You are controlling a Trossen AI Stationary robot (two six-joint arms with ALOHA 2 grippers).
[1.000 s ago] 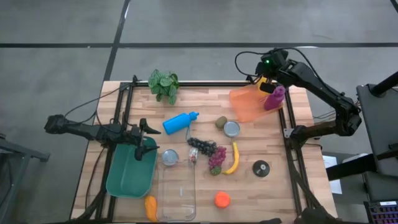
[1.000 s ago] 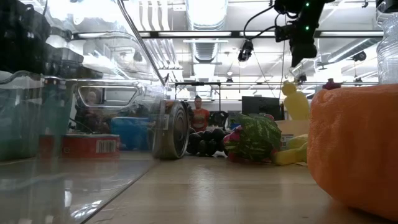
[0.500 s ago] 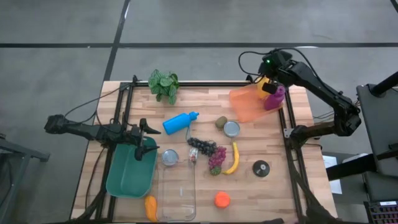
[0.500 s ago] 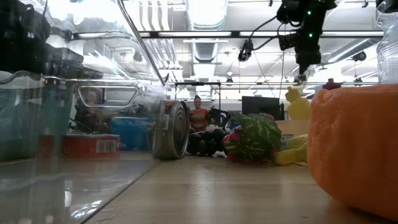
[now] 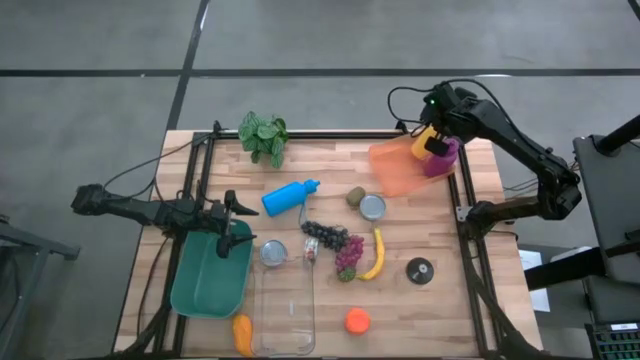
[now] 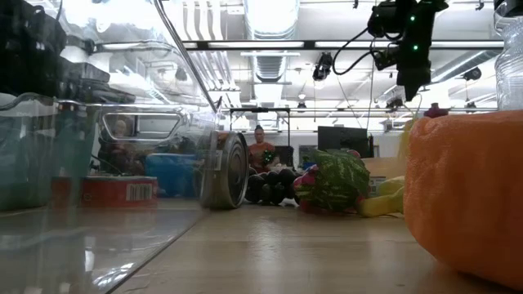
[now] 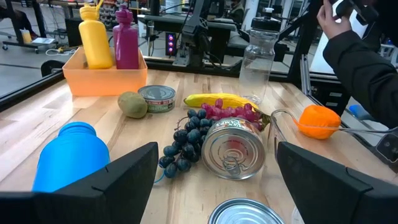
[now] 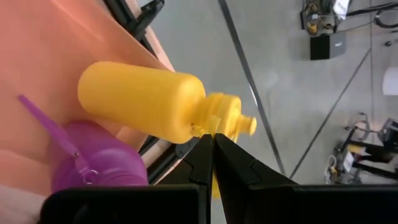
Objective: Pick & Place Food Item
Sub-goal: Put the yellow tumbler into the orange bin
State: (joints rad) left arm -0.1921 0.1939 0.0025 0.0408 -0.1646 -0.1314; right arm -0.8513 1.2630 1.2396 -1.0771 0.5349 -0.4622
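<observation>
A yellow bottle (image 5: 424,139) stands upright in the orange bin (image 5: 395,168) at the table's far right, beside a purple bottle (image 5: 441,159). My right gripper (image 5: 436,142) is above them, slanting down and shut at the yellow bottle's cap end (image 8: 229,122). In the left wrist view both bottles (image 7: 96,38) show inside the bin (image 7: 104,81). My left gripper (image 5: 232,222) waits open at the table's left, over the green bin (image 5: 208,278). My right gripper pinches a thin yellow piece (image 8: 214,182) beside the yellow bottle's cap between its two shut fingers. The fingers come from above, slanting down. The bottle stands upright inside the orange bin; the bin's wall hides its base.
In the table's middle lie a blue bottle (image 5: 290,197), a kiwi (image 5: 355,196), a tin can (image 5: 372,208), grapes (image 5: 330,237) and a banana (image 5: 376,255). An orange (image 5: 357,320), a clear container (image 5: 285,308) and a black lid (image 5: 419,269) are nearer. A plant (image 5: 263,137) stands at the far left.
My right gripper has sunk a little toward the orange bin and rolled its wrist, staying shut. The yellow bottle has gone down with it, from hanging above the bin to standing low inside it beside the purple bottle.
</observation>
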